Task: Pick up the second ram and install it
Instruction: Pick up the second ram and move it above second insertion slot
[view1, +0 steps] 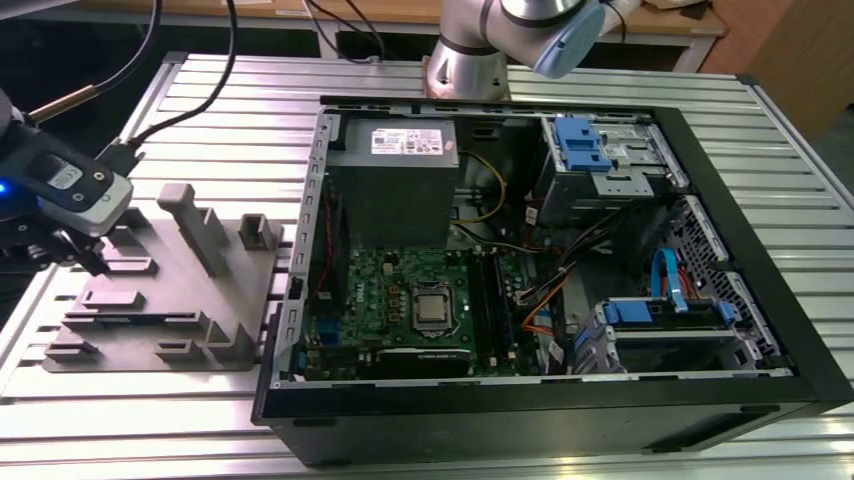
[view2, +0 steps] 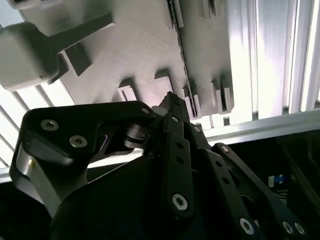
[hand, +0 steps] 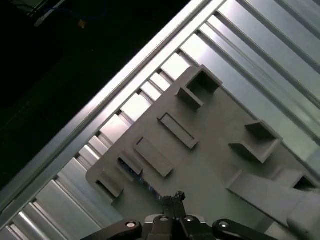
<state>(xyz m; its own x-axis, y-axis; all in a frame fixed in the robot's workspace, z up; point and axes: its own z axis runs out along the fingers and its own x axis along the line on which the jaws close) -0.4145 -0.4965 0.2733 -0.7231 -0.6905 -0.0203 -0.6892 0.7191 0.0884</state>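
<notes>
My gripper (view1: 83, 255) hangs over the grey holder block (view1: 167, 295) at the exterior view's left, outside the open computer case (view1: 747, 300). In both wrist views its fingertips (hand: 175, 196) (view2: 171, 101) meet in a narrow point just above the holder block (hand: 215, 150) (view2: 145, 45), with nothing visible between them. A slim dark strip with a bluish sheen, which looks like the second ram (hand: 131, 166), stands on edge in a slot of the holder close to the fingertips. The green motherboard (view1: 400, 275) lies inside the case, with long black slots (view1: 491, 305) beside the processor socket.
The holder carries several upright grey posts (view1: 200, 225) and low ribs. The case has a power supply (view1: 394, 150), blue-trimmed drive cages (view1: 601, 150) and loose cables (view1: 561, 290). The ribbed aluminium table (view1: 227, 110) surrounds everything. The arm's base (view1: 467, 60) stands behind the case.
</notes>
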